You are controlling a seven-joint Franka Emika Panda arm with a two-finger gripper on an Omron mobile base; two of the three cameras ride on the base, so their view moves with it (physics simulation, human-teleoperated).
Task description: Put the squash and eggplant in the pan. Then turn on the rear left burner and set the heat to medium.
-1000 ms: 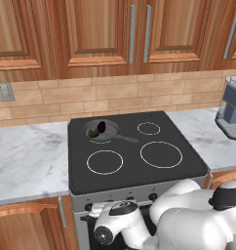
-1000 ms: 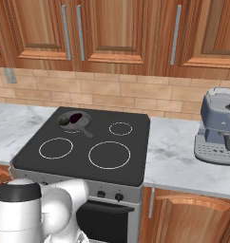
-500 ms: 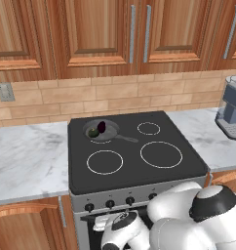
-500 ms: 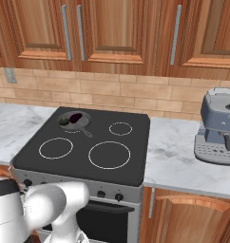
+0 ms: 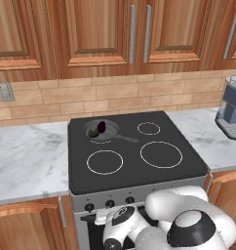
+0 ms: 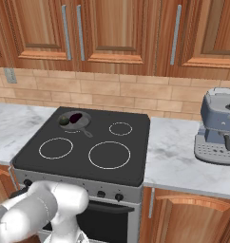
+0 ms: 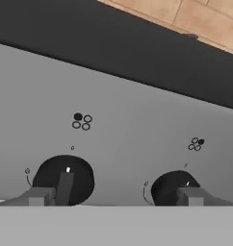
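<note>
Two knobs: left knob [image 7: 64, 180] stiff, small, likely slippery; pinch across its raised bar.
Gripper [image 7: 118, 196]: jaws spread, grasping nothing.
Pan [image 5: 101, 130]: squash [image 5: 93, 132], eggplant [image 5: 102, 127] inside.

1. Marble worktop [image 5: 27, 151] runs along the brick wall in front of me, on both sides of the black cooktop [image 5: 134, 166].
2. Pan [image 5: 101, 130] sits on the rear left burner [image 5: 101, 139], handle pointing toward the cooktop's middle.
3. Squash [image 5: 93, 132] and eggplant [image 5: 102, 127] lie in the pan, side by side.
4. Three other white rings on the glass carry nothing.
5. Coffee machine [image 6: 217, 127] stands on the worktop right of the cooktop, well apart from the pan.
6. Left stretch of worktop is bare marble.
</note>
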